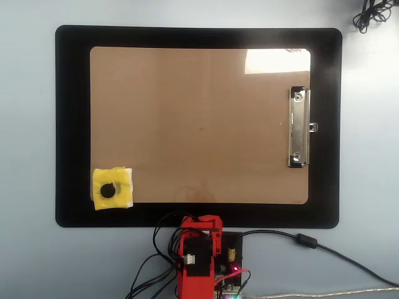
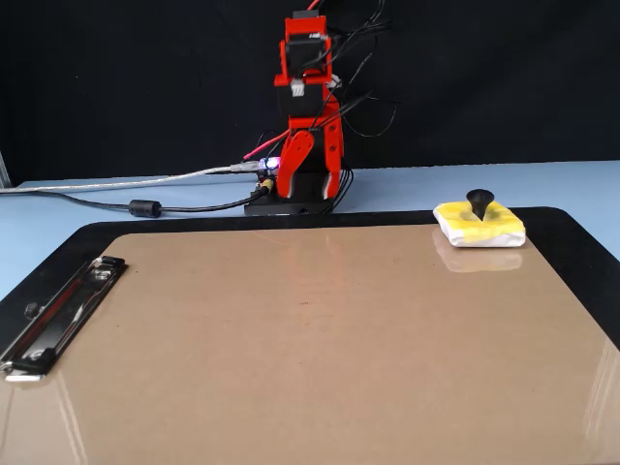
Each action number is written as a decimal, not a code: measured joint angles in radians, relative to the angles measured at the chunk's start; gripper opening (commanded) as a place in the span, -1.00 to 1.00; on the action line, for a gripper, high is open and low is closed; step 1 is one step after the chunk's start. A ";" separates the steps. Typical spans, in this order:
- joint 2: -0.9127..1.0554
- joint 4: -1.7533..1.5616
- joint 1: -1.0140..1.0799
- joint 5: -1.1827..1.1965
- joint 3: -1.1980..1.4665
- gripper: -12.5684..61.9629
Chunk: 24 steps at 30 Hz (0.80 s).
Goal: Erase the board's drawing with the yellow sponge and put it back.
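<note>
A: Item one, the gripper?
B: Pointing down, folded in over the arm's base in the fixed view. Two red fingers show with a visible gap between them; jaws parted, nothing held. From overhead the gripper sits tucked above the base, just off the black mat's near edge.

A: Item two, the sponge?
B: Yellow sponge, white edging, black knob at its centre. Overhead it lies well to the left of the gripper and a little above it in the picture, on the lower-left corner of the board, its edge reaching onto the mat. In the fixed view the sponge sits well to the right of the gripper and lower in the picture. Clear of the fingers, not touched.

A: Item three, the board?
B: Brown board, rounded corners, spread out in front of the gripper, lying on the black mat. Silver clip at the board's right end overhead, up and to the right of the gripper. In the fixed view the clip lies at the left, far from the gripper.

A: Item four, the drawing?
B: No square outline can be made out on the board in either view; only a faint tiny mark near the middle.

A: Other entries?
B: Cables run from the base, left of the gripper in the fixed view.
</note>
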 measured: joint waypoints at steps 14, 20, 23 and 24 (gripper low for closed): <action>0.000 -0.012 0.038 0.011 0.104 0.25; 0.000 -0.012 0.038 0.011 0.100 0.26; 0.002 -0.012 0.038 0.011 0.100 0.26; 0.000 -0.012 0.038 0.011 0.100 0.26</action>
